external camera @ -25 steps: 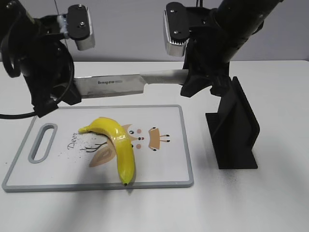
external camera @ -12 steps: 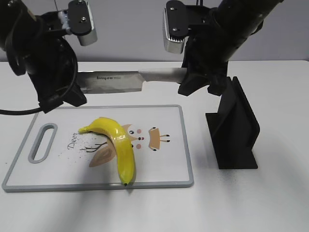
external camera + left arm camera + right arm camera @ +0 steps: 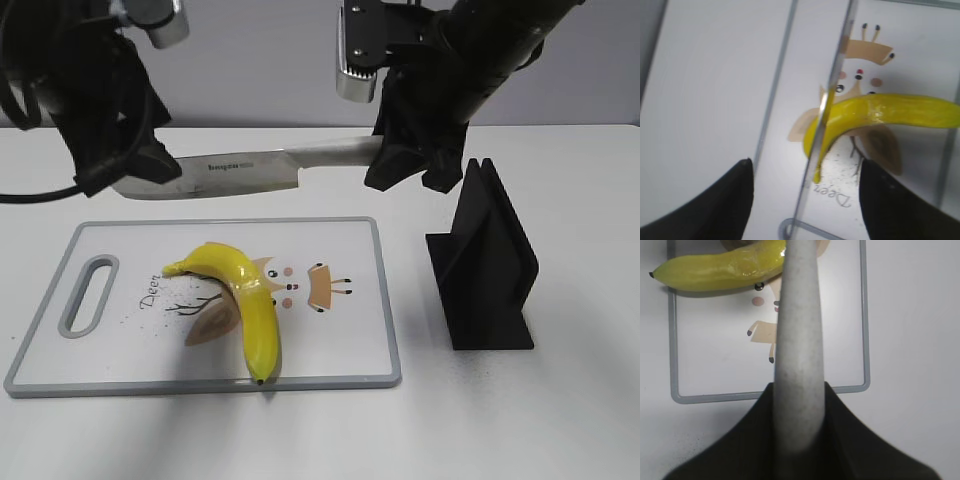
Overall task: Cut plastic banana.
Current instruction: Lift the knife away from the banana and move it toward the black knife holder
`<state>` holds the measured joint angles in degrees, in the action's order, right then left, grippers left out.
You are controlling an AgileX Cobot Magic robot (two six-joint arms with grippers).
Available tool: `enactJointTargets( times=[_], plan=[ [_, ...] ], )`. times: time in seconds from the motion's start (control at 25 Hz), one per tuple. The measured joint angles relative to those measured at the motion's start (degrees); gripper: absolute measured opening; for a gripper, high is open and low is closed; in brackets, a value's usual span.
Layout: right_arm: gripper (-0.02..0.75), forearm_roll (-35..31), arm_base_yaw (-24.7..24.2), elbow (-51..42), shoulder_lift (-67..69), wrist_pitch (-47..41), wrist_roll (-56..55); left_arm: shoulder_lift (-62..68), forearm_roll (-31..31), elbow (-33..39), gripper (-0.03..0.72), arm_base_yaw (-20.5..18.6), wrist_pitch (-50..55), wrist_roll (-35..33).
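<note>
A yellow plastic banana (image 3: 242,298) lies whole on the white cutting board (image 3: 340,340); it also shows in the left wrist view (image 3: 880,112) and the right wrist view (image 3: 715,270). My right gripper (image 3: 400,165) is shut on the grey handle (image 3: 797,340) of a knife and holds it level above the board's far edge. The blade (image 3: 215,172) points left, above and behind the banana. My left gripper (image 3: 135,168) is open at the blade's tip. In the left wrist view the blade edge (image 3: 832,95) runs between its spread fingers (image 3: 725,200) without touching them.
A black knife stand (image 3: 487,262) stands on the table right of the board. The board has a grey rim and a handle slot (image 3: 88,295) at its left end. White table lies around it.
The left arm has risen and shifted a little left. The knife has stayed above the board's far edge, its tip dipping slightly left. The banana has not moved.
</note>
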<state>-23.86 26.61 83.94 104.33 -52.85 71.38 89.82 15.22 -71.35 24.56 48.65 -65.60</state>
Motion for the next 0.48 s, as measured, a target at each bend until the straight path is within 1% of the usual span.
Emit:
enactJointTargets(
  times=[0.12,0.2,0.28,0.36,0.44,0.48],
  plan=[
    [0.190,0.8,0.0,0.0,0.0,0.1,0.0,-3.1,-3.0,0.0,0.632,0.0,-2.4,0.1],
    [0.190,1.7,0.0,0.0,0.0,0.2,-0.1,-5.4,-4.2,0.0,0.619,0.0,-2.5,2.3],
    [0.190,1.9,0.0,0.0,0.0,0.2,-2.3,-8.0,-6.0,0.0,0.598,0.0,-2.6,8.3],
    [0.190,2.0,0.0,0.0,0.0,0.2,-6.3,-10.2,-9.2,0.0,0.585,-0.3,-2.7,16.1],
    [0.190,2.1,0.0,0.0,0.0,0.2,-13.0,-11.7,-13.5,0.0,0.581,-1.8,-2.5,26.3],
    [0.190,2.5,0.0,0.2,0.0,0.2,-16.4,-12.1,-15.2,0.0,0.580,-3.2,-1.7,30.0]
  ],
)
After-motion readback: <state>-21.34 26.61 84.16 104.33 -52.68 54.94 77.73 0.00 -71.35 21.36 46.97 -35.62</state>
